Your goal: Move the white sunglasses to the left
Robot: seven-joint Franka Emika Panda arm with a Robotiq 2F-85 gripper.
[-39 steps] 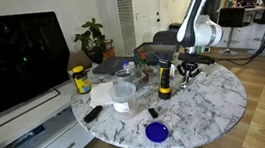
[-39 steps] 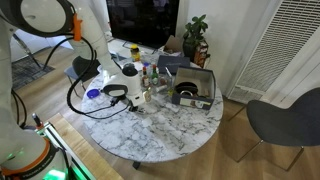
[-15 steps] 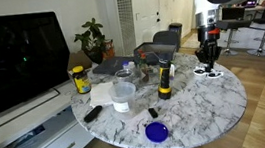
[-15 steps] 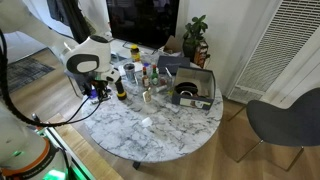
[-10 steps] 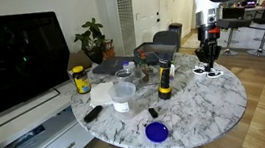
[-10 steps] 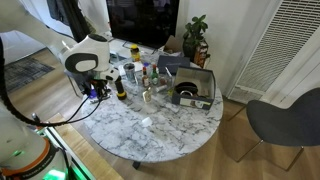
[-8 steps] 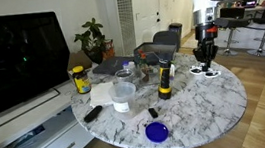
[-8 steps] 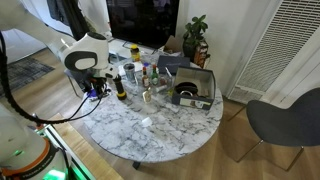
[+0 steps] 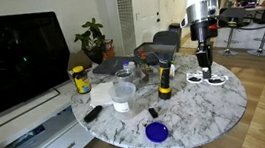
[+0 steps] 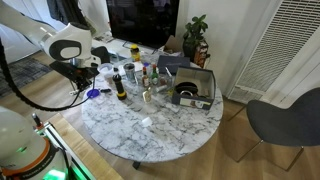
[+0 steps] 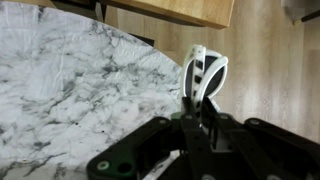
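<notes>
The tool (image 11: pixel 197 103) is closed narrowly on the white sunglasses (image 11: pixel 204 72) (frame pinched between the fingers), raised above the marble bench (image 11: pixel 70 80), near its rim.

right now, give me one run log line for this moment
phase: carry | gripper: shut on white sunglasses | where: near marble table edge | seen in: wrist view

To go left across the marble table (image 9: pixel 214 103) you meet the black-and-yellow flashlight (image 9: pixel 162 81) first, standing near the gripper (image 9: pixel 205 66) that pinches the white sunglasses (image 11: pixel 205 72). Further left stands the clear cup (image 9: pixel 125 93), and on the far side the black box (image 9: pixel 156 51). The near right marble lies bare up to the blue disc (image 9: pixel 156 132) at the near edge.
</notes>
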